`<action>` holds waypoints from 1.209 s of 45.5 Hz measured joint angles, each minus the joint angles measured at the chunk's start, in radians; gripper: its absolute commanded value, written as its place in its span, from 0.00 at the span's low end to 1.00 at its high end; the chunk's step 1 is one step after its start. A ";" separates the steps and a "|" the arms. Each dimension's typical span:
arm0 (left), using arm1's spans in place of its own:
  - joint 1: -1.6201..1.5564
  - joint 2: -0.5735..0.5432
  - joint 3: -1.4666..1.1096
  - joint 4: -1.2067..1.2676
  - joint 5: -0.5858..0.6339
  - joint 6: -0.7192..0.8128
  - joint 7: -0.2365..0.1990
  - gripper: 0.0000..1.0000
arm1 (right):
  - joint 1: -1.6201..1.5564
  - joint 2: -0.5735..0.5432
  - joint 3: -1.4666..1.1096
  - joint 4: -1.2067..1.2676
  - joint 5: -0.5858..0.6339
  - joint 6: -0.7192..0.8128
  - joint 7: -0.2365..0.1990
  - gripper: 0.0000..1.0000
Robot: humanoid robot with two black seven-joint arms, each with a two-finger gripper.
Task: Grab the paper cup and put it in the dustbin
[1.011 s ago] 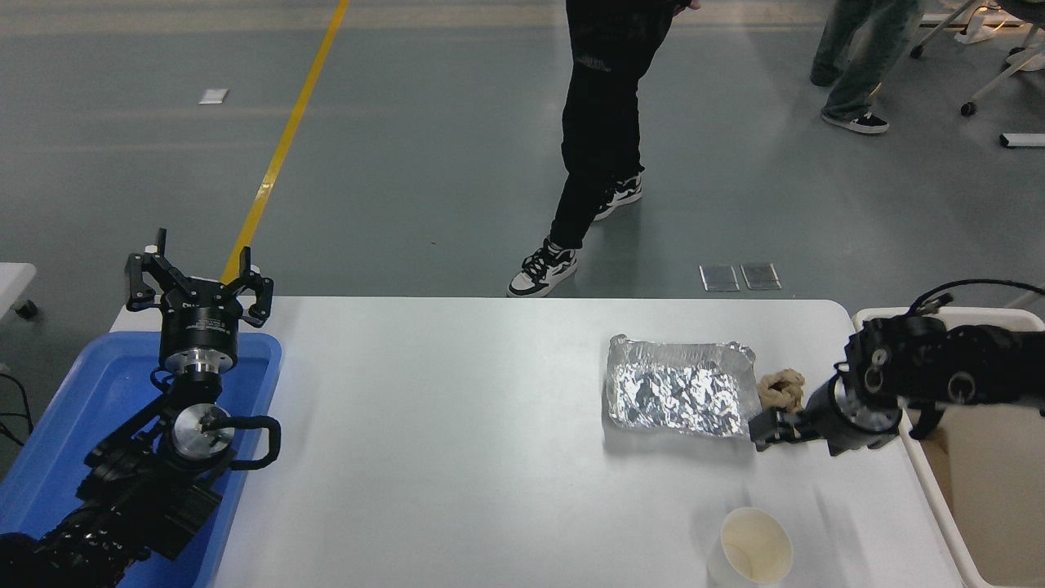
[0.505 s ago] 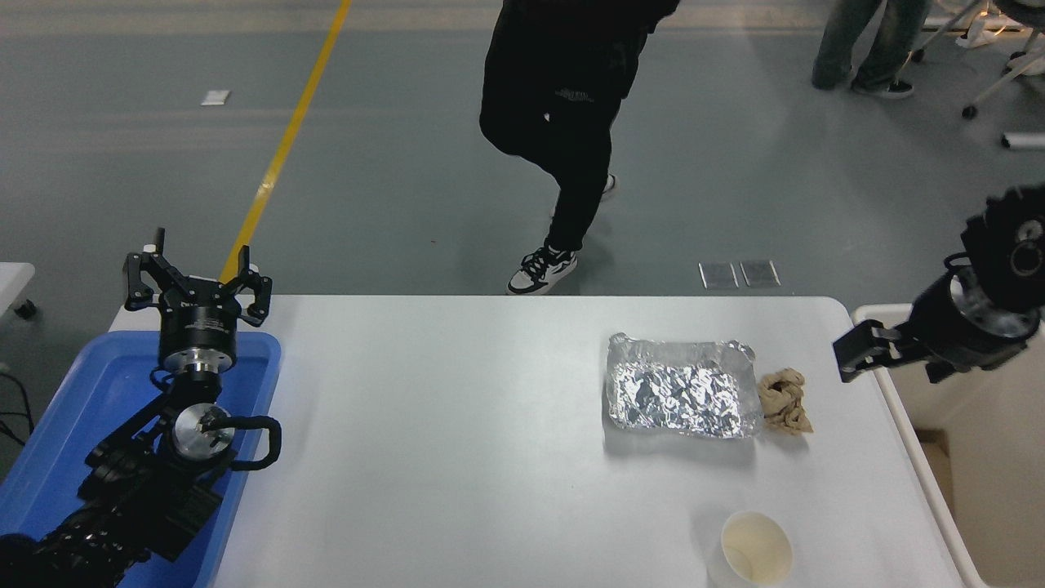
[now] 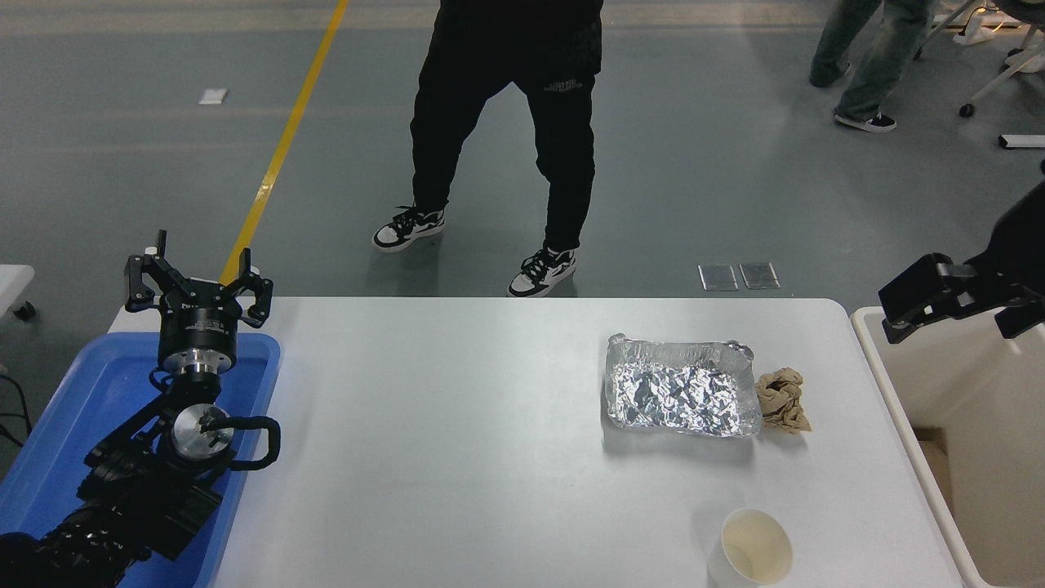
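The paper cup [image 3: 757, 549] is small, white and cream inside. It stands upright on the white table near its front right edge. The dustbin [image 3: 971, 392], a large cream-beige bin, stands just off the table's right end. My right gripper [image 3: 918, 300] hangs in the air above the table's right end. It looks shut and holds nothing. It is behind and to the right of the cup. My left gripper [image 3: 198, 282] is parked open at the far left, above the blue tray.
A crumpled foil tray [image 3: 682, 398] lies right of the table's middle, with a brown paper wad [image 3: 784, 400] touching its right side. A blue plastic tray [image 3: 57, 425] sits under the left arm. A person [image 3: 506, 122] stands at the far side.
My right gripper has lifted from the table by the brown wad, nearly straight up. The person has stepped left. The cup has not moved.
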 measured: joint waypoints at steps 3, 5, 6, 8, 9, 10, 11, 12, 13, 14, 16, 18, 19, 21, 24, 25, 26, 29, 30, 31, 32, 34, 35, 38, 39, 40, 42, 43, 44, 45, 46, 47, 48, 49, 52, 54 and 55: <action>0.000 0.000 0.000 0.000 0.000 0.000 0.000 0.99 | 0.015 0.027 -0.003 0.015 0.031 0.003 0.001 1.00; 0.000 0.000 0.000 0.000 0.000 0.000 0.000 0.99 | 0.021 0.044 -0.005 0.024 0.054 0.005 0.001 1.00; 0.000 0.000 0.000 0.000 0.000 0.000 0.000 0.99 | 0.023 0.051 -0.006 0.027 0.062 0.006 0.001 1.00; 0.000 -0.001 0.000 0.000 0.000 0.000 0.000 0.99 | 0.024 0.065 -0.006 0.032 0.079 0.007 0.001 1.00; 0.000 -0.001 0.000 0.000 0.000 0.000 0.000 0.99 | 0.024 0.074 -0.005 0.035 0.089 0.008 0.001 1.00; 0.000 -0.001 0.000 0.000 0.000 0.000 0.000 0.99 | 0.023 0.079 -0.005 0.037 0.095 0.009 0.001 1.00; 0.000 -0.001 0.000 0.000 0.000 0.000 0.000 0.99 | 0.020 0.084 -0.004 0.039 0.101 0.009 0.001 1.00; 0.000 -0.001 0.000 0.000 0.000 0.000 0.000 0.99 | 0.013 0.091 -0.003 0.041 0.108 0.009 0.001 1.00; 0.000 -0.001 0.000 0.000 0.000 0.000 0.000 0.99 | 0.008 0.095 -0.002 0.043 0.112 0.009 0.001 1.00; 0.000 -0.001 0.000 0.000 0.000 0.000 0.000 0.99 | 0.002 0.099 0.000 0.044 0.117 0.010 0.001 1.00; 0.000 -0.001 0.000 0.000 0.000 0.000 0.000 0.99 | -0.018 0.108 0.003 0.047 0.125 0.010 0.001 1.00; 0.000 -0.001 0.000 0.000 0.000 0.000 0.000 0.99 | -0.037 0.112 0.009 0.048 0.130 0.011 0.001 1.00; 0.000 -0.001 0.000 0.000 0.000 0.000 0.000 0.99 | -0.052 0.115 0.013 0.049 0.133 0.011 0.001 1.00; 0.000 -0.001 0.000 0.000 0.000 0.000 0.000 0.99 | -0.080 0.119 0.020 0.051 0.137 0.007 0.001 1.00; 0.000 -0.001 0.000 0.000 0.000 0.000 -0.001 0.99 | -0.128 0.121 0.030 0.052 0.139 -0.014 0.002 1.00; 0.000 -0.001 0.000 0.000 0.000 0.000 -0.001 0.99 | -0.142 0.122 0.032 0.053 0.140 -0.021 0.001 1.00; 0.000 -0.001 0.000 0.000 -0.001 0.000 -0.001 0.99 | -0.158 0.122 0.035 0.053 0.140 -0.029 0.002 1.00; 0.000 -0.001 0.000 0.000 -0.001 0.000 -0.002 0.99 | -0.217 0.121 0.043 0.053 0.134 -0.061 0.001 1.00; 0.000 -0.001 0.000 0.000 -0.001 0.000 -0.002 0.99 | -0.238 0.119 0.048 0.053 0.130 -0.075 0.001 1.00; 0.000 -0.001 0.000 0.000 -0.001 0.000 -0.002 0.99 | -0.255 0.118 0.051 0.052 0.127 -0.085 0.001 1.00; 0.000 -0.001 0.000 0.000 -0.001 0.000 -0.002 0.99 | -0.272 0.117 0.055 0.052 0.123 -0.096 0.001 1.00; 0.000 -0.001 0.000 0.000 -0.001 0.000 -0.002 0.99 | -0.314 0.113 0.067 0.051 0.115 -0.126 0.001 1.00; 0.000 -0.001 0.000 0.000 -0.001 0.000 -0.002 0.99 | -0.342 0.111 0.077 0.049 0.108 -0.146 0.001 1.00; 0.000 -0.001 0.000 0.000 -0.001 0.000 -0.002 0.99 | -0.404 0.107 0.100 0.039 0.094 -0.189 0.001 1.00; 0.000 -0.001 0.000 0.000 -0.001 0.000 -0.002 0.99 | -0.422 0.106 0.106 0.035 0.090 -0.201 0.001 1.00; 0.000 -0.001 0.000 0.000 -0.001 0.000 -0.002 0.99 | -0.439 0.106 0.113 0.031 0.086 -0.211 0.001 1.00; 0.000 -0.001 0.000 0.000 -0.001 0.000 -0.002 0.99 | -0.483 0.104 0.127 0.023 0.074 -0.237 0.000 1.00; 0.000 -0.001 0.000 0.000 -0.001 0.000 -0.001 0.99 | -0.500 0.104 0.134 0.018 0.069 -0.248 0.001 1.00; 0.000 -0.001 0.000 0.000 -0.001 0.000 -0.001 0.99 | -0.526 0.103 0.144 0.013 0.062 -0.264 0.000 1.00; 0.000 -0.001 0.000 0.000 -0.001 0.000 -0.002 0.99 | -0.543 0.103 0.150 0.008 0.058 -0.274 0.000 1.00; 0.000 -0.001 0.000 0.000 -0.001 0.000 -0.001 0.99 | -0.561 0.102 0.157 0.004 0.054 -0.285 0.001 1.00; 0.000 -0.001 0.000 0.000 -0.001 0.000 -0.001 0.99 | -0.581 0.102 0.164 -0.001 0.049 -0.298 0.000 1.00; 0.000 -0.001 0.000 0.000 -0.001 0.000 -0.001 0.99 | -0.608 0.102 0.173 -0.007 0.042 -0.316 0.000 1.00; 0.000 -0.001 0.000 0.000 -0.001 0.000 -0.001 0.99 | -0.625 0.101 0.179 -0.012 0.038 -0.327 0.000 1.00; 0.000 -0.001 0.000 0.000 -0.001 0.000 -0.001 0.99 | -0.683 0.101 0.196 -0.027 0.022 -0.364 -0.001 1.00; 0.000 -0.001 0.000 0.000 0.000 0.000 -0.001 0.99 | -0.723 0.100 0.206 -0.036 0.010 -0.388 -0.001 1.00; 0.000 -0.001 0.000 0.000 0.000 0.000 -0.001 0.99 | -0.738 0.100 0.210 -0.039 0.004 -0.397 -0.001 1.00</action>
